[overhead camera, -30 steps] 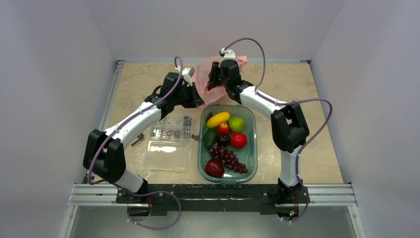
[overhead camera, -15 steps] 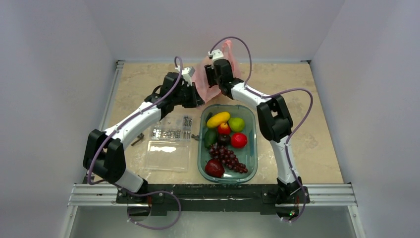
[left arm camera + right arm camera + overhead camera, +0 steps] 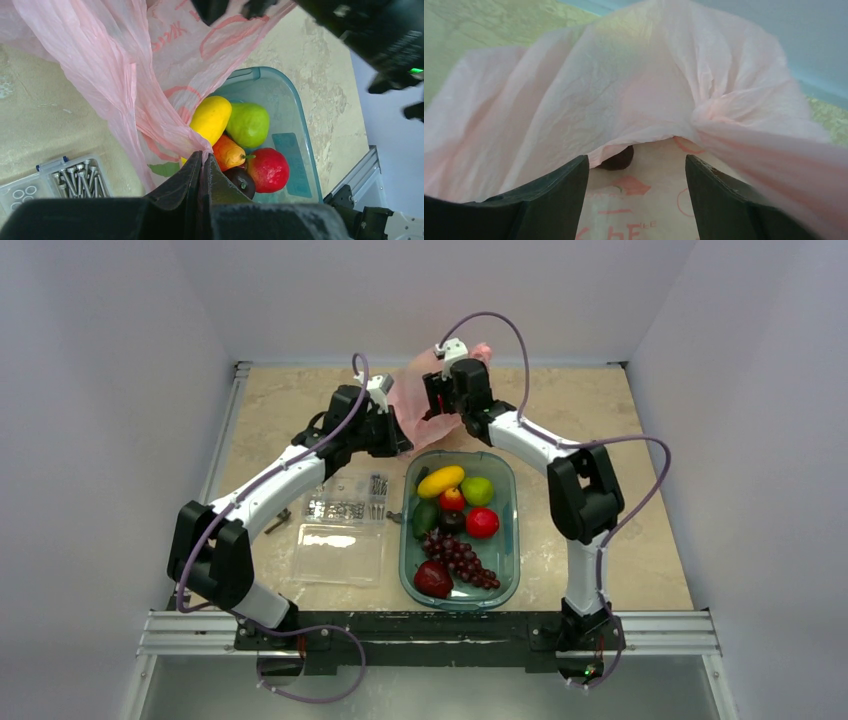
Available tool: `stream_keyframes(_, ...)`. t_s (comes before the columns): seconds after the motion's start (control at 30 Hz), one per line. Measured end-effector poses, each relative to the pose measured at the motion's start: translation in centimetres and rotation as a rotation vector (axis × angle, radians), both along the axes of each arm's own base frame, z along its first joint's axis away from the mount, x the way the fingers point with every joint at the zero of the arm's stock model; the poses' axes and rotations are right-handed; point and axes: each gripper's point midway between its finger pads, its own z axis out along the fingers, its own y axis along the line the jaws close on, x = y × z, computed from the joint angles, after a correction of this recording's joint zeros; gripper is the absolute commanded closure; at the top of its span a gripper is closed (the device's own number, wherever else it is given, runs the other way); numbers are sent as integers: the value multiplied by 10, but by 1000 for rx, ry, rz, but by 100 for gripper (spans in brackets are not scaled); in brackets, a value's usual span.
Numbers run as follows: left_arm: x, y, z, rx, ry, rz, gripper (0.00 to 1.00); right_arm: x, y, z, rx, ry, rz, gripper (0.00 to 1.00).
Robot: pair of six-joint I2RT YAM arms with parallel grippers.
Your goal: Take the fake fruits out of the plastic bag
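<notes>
Our left gripper (image 3: pixel 201 166) is clenched on a fold of the pink bag (image 3: pixel 95 60), which hangs at the top centre of the overhead view, just above the tray (image 3: pixel 507 550). The right gripper (image 3: pixel 635 167) is released, jaws wide at the bag's mouth, where a dark lump (image 3: pixel 619 159), likely a fruit, shows. We should hold the film taut and reach in low. Fruits (image 3: pixel 455 515) crowd the tray; a screw box (image 3: pixel 345 508) lies left.

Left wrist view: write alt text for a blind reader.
The left end effector pinches a fold of the pink plastic bag, which hangs over a teal tray holding a yellow fruit and a green apple.
</notes>
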Motion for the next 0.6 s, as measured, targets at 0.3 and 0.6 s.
stream_keyframes(0.3, 1, 4, 13, 3, -46, 26, 100, -19, -1, 41, 38, -66, 54, 44)
stream_keyframes(0.6, -1, 8, 40, -42, -154, 47, 100, -27, -4, 2, -13, 9, 62, 58)
